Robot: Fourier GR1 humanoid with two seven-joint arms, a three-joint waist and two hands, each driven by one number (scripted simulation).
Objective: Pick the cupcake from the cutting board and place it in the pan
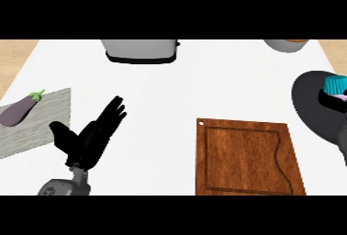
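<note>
One cupcake (334, 85), teal-wrapped, over the dark pan (308, 103) at right edge, pinched by right hand (332, 98); cutting board (247, 156) bare. Left hand (92, 135) resting, fingers spread. Risk: early release tipping the cupcake onto its side.

Single head view, steeply downward onto the counter (203, 82).

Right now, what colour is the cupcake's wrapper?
Teal, seen in the head view: the cupcake sits over the pan.
</note>
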